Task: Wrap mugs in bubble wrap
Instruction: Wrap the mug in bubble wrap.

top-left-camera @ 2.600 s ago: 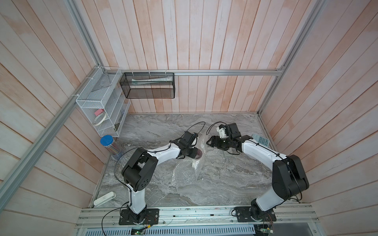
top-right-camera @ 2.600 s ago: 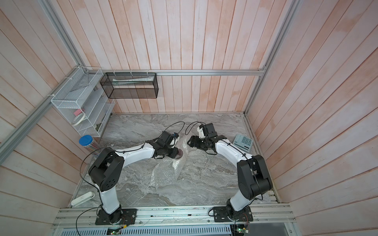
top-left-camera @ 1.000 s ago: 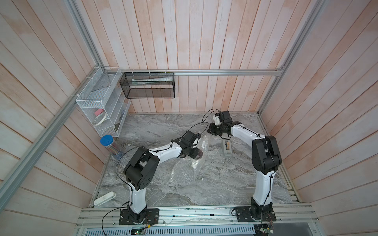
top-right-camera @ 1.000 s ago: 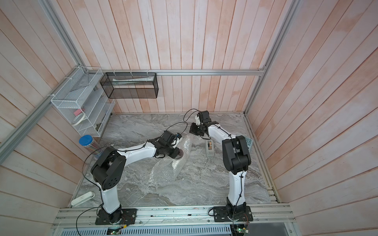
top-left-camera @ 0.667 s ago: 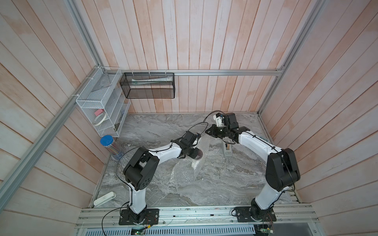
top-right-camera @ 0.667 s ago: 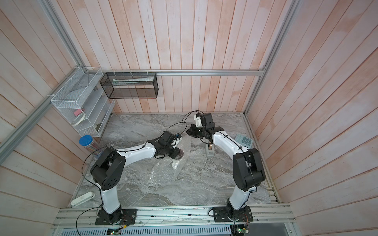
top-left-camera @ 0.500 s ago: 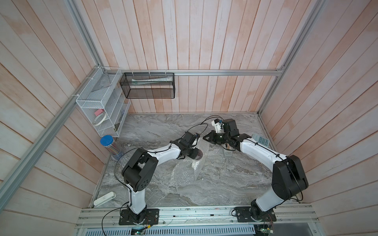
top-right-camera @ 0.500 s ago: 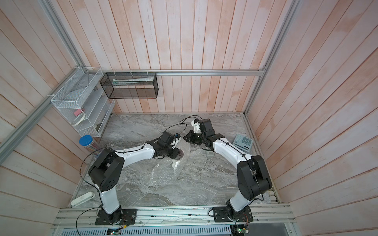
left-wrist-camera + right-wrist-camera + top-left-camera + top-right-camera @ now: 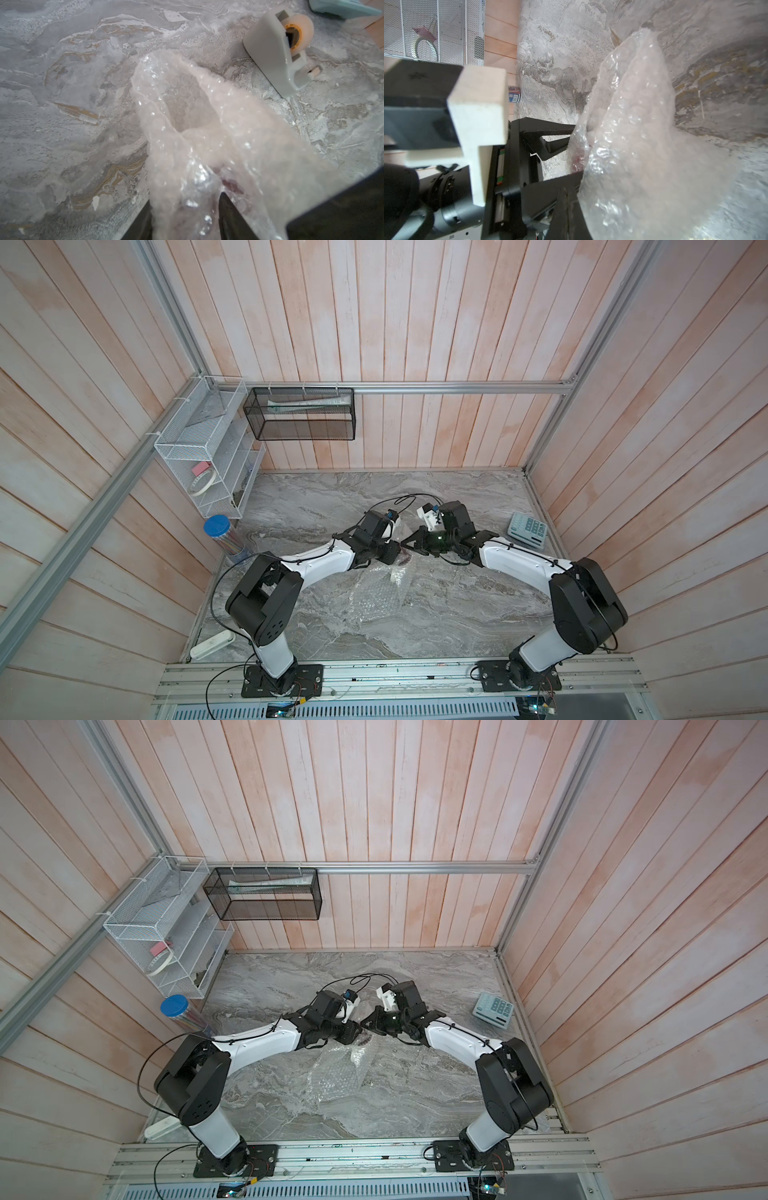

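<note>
While the mug (image 9: 403,560) sits near mid-table, mostly buried in the bubble wrap (image 9: 376,597) w/ only a sliver of red interior showing, the step in hand looks like folding the loose flap over it. The left gripper (image 9: 185,203) has its jaws apart w/ the wrapped mug between them; can't tell from any view if they press the bundle or stand clear. The right gripper (image 9: 410,541), jaws together, looks pinched on a raised flap of wrap just beside the mug, facing the left one.

To do it well, IMO: right arm carries the flap over the mug & down the far side, taut but no yanking, b/c the film is slippery & a thin pinch slips easily. Left arm shouldn't back off until the flap is over, else the mug may roll on the marble table (image 9: 457,605). Stay clear of the tape dispenser (image 9: 274,54), close by; prob. needed next. Rest of the sheet trails toward the robot bases, so watch it doesn't drag the bundle.
</note>
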Robot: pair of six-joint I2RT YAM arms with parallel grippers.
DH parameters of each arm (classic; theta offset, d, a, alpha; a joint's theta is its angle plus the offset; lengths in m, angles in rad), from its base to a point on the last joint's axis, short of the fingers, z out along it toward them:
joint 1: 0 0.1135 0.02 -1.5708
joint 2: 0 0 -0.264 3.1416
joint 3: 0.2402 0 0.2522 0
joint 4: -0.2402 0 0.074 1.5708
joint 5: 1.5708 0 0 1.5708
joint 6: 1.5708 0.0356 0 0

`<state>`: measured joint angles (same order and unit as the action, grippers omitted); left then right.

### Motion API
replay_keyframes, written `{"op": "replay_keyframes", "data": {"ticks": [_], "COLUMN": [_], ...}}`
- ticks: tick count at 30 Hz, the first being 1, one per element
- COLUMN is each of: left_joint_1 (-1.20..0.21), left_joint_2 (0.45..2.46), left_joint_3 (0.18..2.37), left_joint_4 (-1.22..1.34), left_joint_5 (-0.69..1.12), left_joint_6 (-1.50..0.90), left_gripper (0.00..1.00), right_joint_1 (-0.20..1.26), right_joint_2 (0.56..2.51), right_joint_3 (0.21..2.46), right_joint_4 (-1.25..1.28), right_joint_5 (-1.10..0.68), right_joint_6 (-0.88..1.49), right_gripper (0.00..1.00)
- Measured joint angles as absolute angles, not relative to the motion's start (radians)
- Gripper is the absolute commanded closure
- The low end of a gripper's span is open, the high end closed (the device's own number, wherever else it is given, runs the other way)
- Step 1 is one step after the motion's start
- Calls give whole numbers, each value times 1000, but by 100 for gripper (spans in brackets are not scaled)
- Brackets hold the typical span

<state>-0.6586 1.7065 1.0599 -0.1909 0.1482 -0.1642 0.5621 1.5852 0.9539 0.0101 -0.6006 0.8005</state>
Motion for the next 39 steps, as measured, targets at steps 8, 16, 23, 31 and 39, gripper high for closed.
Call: {"op": "replay_keyframes", "data": {"ticks": [8,16,23,31,39], "left_joint_1": [-635,-628,-620,-625,-646], "left_joint_2": [1602,1606,1709,1757,1807], "left_joint_3": [995,991,1027,1078,1130], "left_joint_4": [-135,-87,-95,-130,-169], "left_joint_5": [157,200,186,175,159], "left_joint_6": [-205,-214,-213,-208,-183], "left_gripper": [51,48,48,48,52], "right_joint_1": [604,641,648,653,653], "right_joint_2": [1679,1767,1768,1765,1689], "right_joint_3": [960,1037,1051,1063,1063], "right_joint_4": [-4,-57,-100,-131,-228], "right_joint_5": [-589,-544,-514,-489,-438], "right_joint_6": [779,721,690,653,621], "right_gripper": [100,100,100,100,80]}}
